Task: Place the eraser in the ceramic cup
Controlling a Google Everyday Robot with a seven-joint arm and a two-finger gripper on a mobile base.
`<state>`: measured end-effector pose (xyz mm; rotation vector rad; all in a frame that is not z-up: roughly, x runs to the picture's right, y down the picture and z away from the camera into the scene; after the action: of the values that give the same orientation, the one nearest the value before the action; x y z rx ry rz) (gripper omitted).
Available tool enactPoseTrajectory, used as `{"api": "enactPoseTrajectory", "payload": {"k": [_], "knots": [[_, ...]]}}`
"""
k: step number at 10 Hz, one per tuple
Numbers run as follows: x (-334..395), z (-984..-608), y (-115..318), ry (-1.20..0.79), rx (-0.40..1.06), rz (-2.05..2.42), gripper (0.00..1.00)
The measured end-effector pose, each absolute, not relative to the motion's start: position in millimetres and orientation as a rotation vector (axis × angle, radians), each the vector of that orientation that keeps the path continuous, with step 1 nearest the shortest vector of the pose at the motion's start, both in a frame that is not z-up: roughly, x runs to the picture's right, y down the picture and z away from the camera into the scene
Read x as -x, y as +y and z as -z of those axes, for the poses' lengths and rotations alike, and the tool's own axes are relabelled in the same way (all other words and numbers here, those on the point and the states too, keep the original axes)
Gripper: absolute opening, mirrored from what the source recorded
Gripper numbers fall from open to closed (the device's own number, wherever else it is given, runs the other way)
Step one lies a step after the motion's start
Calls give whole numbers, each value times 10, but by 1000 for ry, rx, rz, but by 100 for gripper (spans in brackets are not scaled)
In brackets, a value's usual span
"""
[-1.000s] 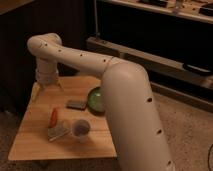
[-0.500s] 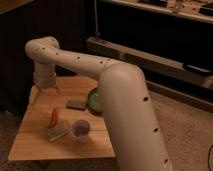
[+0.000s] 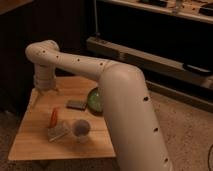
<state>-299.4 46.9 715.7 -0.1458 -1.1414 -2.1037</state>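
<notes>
The gripper (image 3: 45,95) hangs from the white arm over the back left part of the small wooden table (image 3: 30,142). Its fingers look spread and hold nothing. A flat dark grey eraser (image 3: 76,104) lies on the table to the right of the gripper, beside the green bowl. The ceramic cup (image 3: 81,128), small, round and pale grey, stands near the table's front, below the eraser. The gripper is apart from both.
A wide green bowl (image 3: 94,100) sits at the table's right, partly behind the arm. An orange object (image 3: 53,116) and a pale whitish object (image 3: 58,133) lie left of the cup. The thick arm (image 3: 127,115) covers the table's right side. Dark shelving stands behind.
The wrist and gripper have shifted slightly over the back left of the table. The things on the table have not moved.
</notes>
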Motion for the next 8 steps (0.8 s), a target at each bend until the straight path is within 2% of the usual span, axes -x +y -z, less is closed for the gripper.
{"api": "enactPoseTrajectory", "payload": {"k": [5,8], "knots": [[2912,-7363,309,-994,140,2168,80],[2559,-7591,71,-929,80,2163,80]]}}
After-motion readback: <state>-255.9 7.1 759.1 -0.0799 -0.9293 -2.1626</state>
